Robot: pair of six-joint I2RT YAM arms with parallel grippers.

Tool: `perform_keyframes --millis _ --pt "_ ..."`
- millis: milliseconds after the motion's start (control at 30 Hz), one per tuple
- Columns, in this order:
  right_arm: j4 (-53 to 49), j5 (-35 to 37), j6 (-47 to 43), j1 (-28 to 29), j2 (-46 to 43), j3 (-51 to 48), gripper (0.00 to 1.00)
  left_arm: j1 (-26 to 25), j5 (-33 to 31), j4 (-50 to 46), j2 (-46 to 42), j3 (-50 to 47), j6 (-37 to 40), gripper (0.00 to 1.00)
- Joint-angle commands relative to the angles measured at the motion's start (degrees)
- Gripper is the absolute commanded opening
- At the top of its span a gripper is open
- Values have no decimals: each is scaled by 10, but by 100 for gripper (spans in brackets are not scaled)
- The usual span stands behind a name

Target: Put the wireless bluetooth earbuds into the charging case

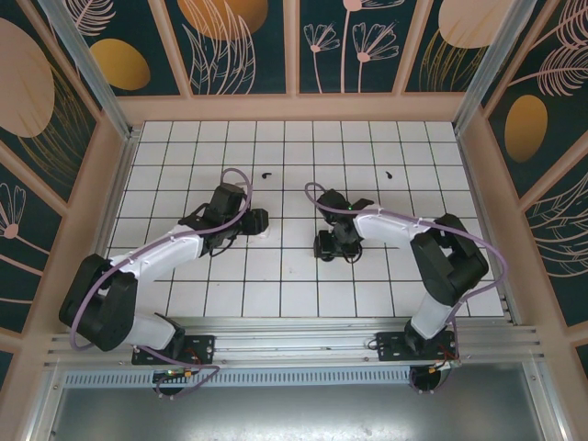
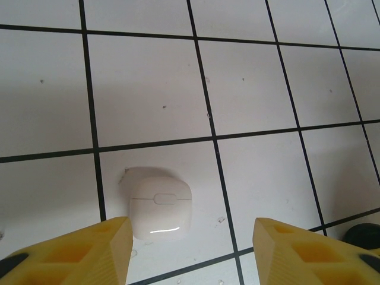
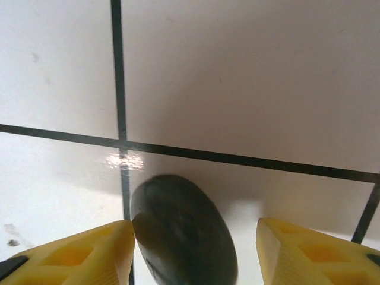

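Left gripper [image 2: 191,252] and right gripper [image 3: 193,252] spread, gripping nothing.
White case [image 2: 160,208] between left jaws, black disc [image 3: 184,231] between right; black earbud [image 1: 267,175] at 12 o'clock of left gripper, second earbud [image 1: 390,173] at 1 o'clock of right.

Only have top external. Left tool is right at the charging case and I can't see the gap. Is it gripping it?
Observer: No. On left wrist the charging case lies on the tile at the tips of the left tool. The yellow fingers stand wider than it, not closed on it.
Operator: Lid open?
Observer: Looks shut: smooth white top, closed all round.
Operator: Right tool?
Observer: On right wrist the right tool is open around a black round disc. The disc sits close against the finger at that view's left, with a gap to the other.
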Motion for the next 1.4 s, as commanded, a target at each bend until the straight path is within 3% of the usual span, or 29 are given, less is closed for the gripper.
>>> perform_keyframes --millis 0,100,267,500,867,1133,1367 --pt "-34 32 -6 9 15 10 57 3 15 20 -16 -7 -12 55" --pt "-23 26 -6 13 6 10 56 3 20 25 -19 -10 -14 55" --pt "-6 15 -5 13 -6 9 43 3 26 29 -21 -14 -17 55" --pt "-2 18 -9 12 -7 3 37 3 48 44 -25 -22 -19 55" --pt "56 20 -82 13 -158 -5 30 3 246 180 -90 -48 42 53" --pt "66 -21 -206 18 -243 14 29 3 324 103 -93 36 98 51" --pt "52 -27 -273 47 -260 48 28 3 443 4 -28 128 104 51"
